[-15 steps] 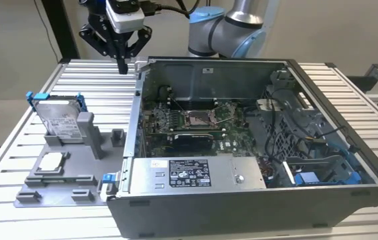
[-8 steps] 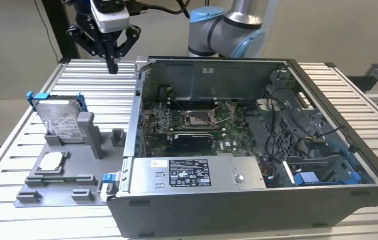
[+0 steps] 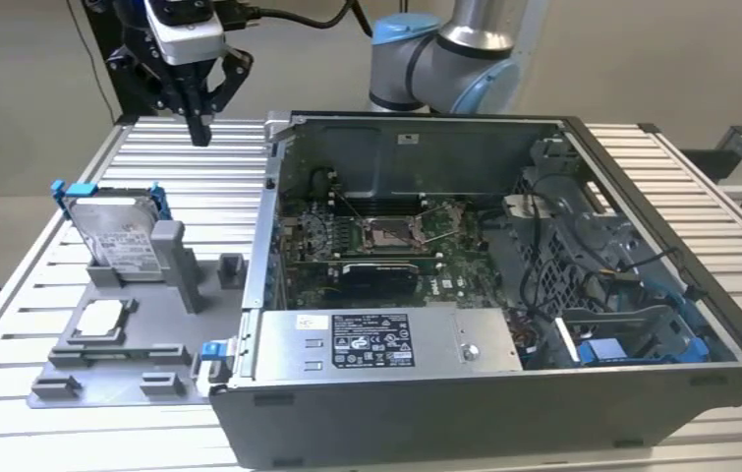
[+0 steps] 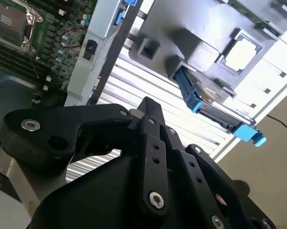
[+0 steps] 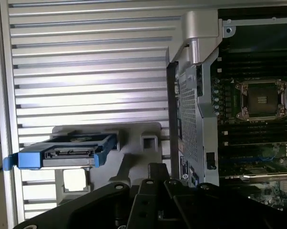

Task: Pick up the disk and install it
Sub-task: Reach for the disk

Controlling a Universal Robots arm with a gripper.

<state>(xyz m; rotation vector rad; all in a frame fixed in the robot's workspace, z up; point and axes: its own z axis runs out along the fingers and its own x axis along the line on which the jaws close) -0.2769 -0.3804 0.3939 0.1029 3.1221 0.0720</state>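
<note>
Both fingers of my hand (image 3: 198,133) are drawn together into a narrow point with nothing between them, and the hand hangs above the slatted tabletop (image 3: 200,167), just off the open computer case (image 3: 384,344) on the exterior view's left. The disk (image 3: 119,234) is well apart from my hand, standing on end in a grey holder (image 3: 115,379) on the tabletop. Its long axis runs upright, it seems to lean back a little, and its white-labelled face is turned toward the exterior camera. The blue bracket (image 3: 72,189) shows at its top corners. The holder's slot and a grey post (image 3: 171,258) hide the disk's lower end. In the first wrist view I see the disk (image 5: 69,155) edge-on, so its label is out of sight, and my own black fingers (image 5: 153,179) cover the holder's near part. A small square chip (image 3: 102,317) lies flat in the holder, in front of the disk.
</note>
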